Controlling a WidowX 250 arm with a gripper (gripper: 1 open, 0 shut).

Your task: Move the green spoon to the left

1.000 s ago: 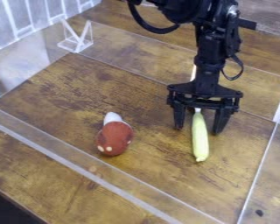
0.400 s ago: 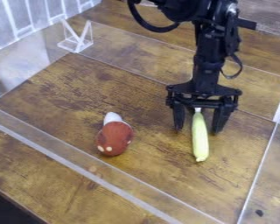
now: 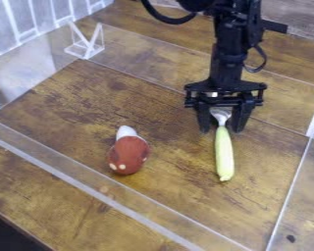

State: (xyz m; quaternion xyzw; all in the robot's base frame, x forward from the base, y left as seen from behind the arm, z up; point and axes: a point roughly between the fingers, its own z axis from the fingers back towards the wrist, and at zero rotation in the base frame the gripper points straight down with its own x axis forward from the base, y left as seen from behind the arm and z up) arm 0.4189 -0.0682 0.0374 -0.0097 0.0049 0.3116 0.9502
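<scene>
The pincer (image 3: 227, 119) has drawn its fingers in: a second ago they stood spread wide on either side of the silver head of the green spoon (image 3: 224, 153), and now they stand narrow and close about that same end. The arm itself has shifted too; the whole pincer now sits higher and further back in the view, so that the spoon's silver head now shows between the two fingers. Whether they already press on the spoon or stand just off it cannot be told from this view, though the head shows between the dark fingers.

The spoon has not moved. It lies flat on the wooden tabletop at the right side, its yellow-green handle running toward the camera and its head under the pincer. The red-brown object with the white tip (image 3: 127, 150) sits well apart to the left, also where it was.

For the task this reads as the grasp being made: the reach is done and the closing is under way, while the lift and the carry to the left are not yet begun. The grip is at the far end of a long, slim thing, so the handle may droop or swing once it leaves the wood
</scene>
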